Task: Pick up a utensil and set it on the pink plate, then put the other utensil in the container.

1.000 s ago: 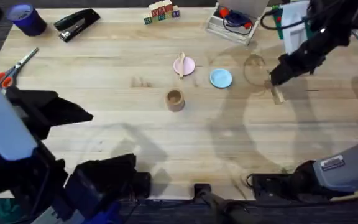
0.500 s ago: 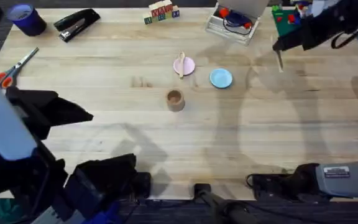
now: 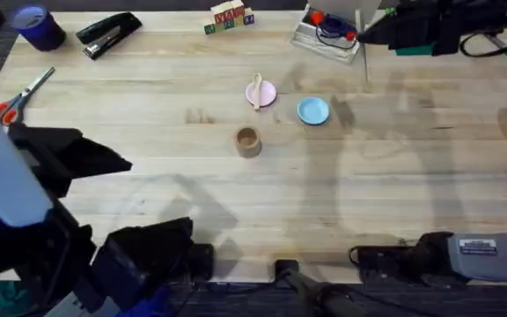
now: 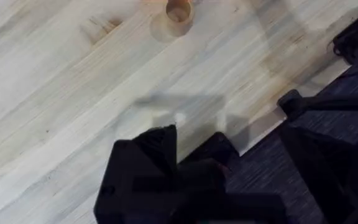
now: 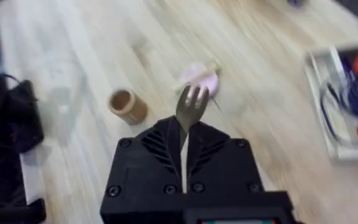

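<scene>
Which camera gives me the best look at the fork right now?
The right wrist view: the fork stands clamped in the right gripper, prongs plain. Overhead shows it as a thin sliver hanging below that gripper.

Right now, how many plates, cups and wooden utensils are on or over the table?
Plates: 2, the pink plate and the light blue plate
Cups: 2, the brown container and the dark blue cup
Wooden utensils: 2, the spoon on the pink plate, the fork in the right gripper
Total: 6

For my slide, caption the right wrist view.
Right claw holds the fork above the table, cup and pink plate beyond.
</scene>
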